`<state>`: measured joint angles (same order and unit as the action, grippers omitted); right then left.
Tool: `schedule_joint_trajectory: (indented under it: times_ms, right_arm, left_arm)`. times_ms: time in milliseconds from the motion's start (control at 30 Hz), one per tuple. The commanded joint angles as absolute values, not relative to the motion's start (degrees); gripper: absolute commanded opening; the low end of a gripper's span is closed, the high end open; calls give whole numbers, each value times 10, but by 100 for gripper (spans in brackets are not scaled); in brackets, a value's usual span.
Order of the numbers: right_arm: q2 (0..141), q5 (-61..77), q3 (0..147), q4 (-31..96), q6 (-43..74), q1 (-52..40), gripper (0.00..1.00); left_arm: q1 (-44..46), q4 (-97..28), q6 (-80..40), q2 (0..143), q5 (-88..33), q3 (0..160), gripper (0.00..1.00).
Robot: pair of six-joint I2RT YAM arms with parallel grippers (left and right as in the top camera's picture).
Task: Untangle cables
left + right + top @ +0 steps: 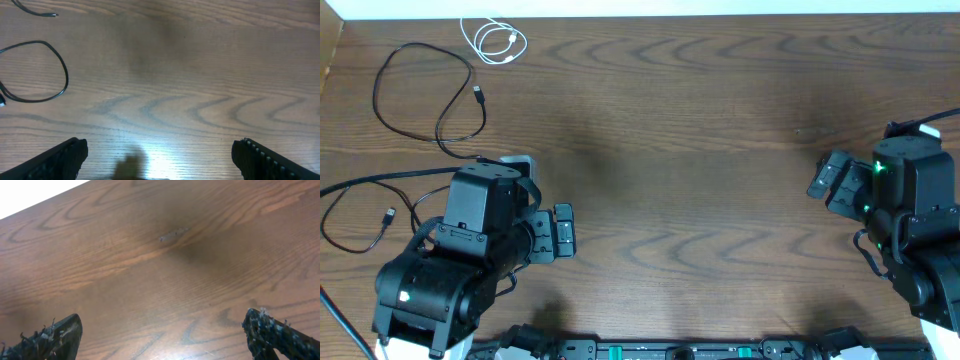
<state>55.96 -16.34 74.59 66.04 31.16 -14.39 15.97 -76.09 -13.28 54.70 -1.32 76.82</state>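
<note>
Wooden table [720, 110]: white cable [510, 42] coiled, black cables [478, 94] loosely looped; left gripper [160, 150], right gripper [162, 330] agape.

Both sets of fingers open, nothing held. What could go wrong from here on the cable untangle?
1. The looped black cable runs right up to the left arm, and the second black cable lies just beside it. A swing could snag or drag either.
2. The white cable sits near the far edge of the table. A careless pull might push it off.
3. All cables lie far left, so the right arm may not reach them.
</note>
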Motion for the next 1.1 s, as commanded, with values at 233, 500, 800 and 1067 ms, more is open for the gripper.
schedule_joint_trajectory:
  times_ms: [233, 500, 800, 1067]
  right_arm:
    - [532, -173, 747, 669, 305, -147, 99]
    - [511, -175, 747, 671, 295, -147, 99]
    - [489, -183, 747, 688, 295, -147, 99]
    - [482, -194, 747, 703, 295, -147, 99]
  left_arm:
    - [162, -763, -134, 547, -8, 763, 98]
    - [162, -763, -134, 547, -8, 763, 98]
    - [162, -763, -134, 547, -8, 763, 98]
    - [162, -763, -134, 547, -8, 763, 98]
